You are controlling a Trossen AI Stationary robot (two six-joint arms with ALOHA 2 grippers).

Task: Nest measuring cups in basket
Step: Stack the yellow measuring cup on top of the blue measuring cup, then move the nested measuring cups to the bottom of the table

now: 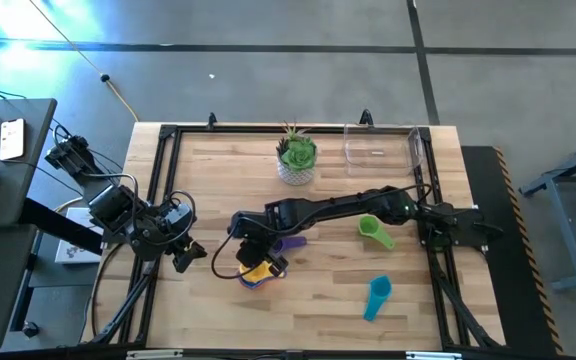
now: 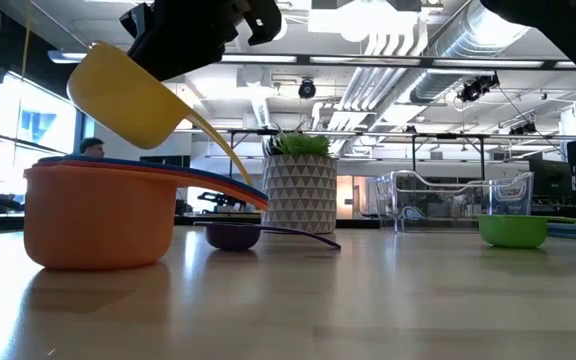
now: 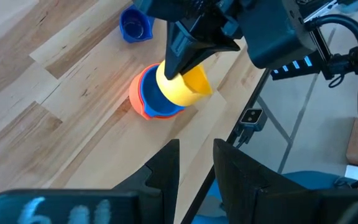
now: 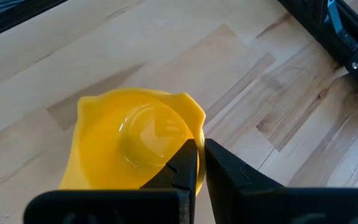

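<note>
Right gripper (image 1: 265,262) clamped on yellow cup (image 1: 255,269) over orange cup (image 1: 251,280), basket (image 1: 383,145) well apart; left gripper (image 1: 190,254) parted at table edge. Low: yellow cup (image 2: 128,95) tilted above orange cup (image 2: 98,215). Wrist: rim pinched. Nesting step; next probably lowering squarely, then releasing.

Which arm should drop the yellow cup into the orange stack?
Right. The right gripper is shut on the yellow cup, tilted just above the orange cup. The left gripper hangs open beside them, holding nothing.
</note>
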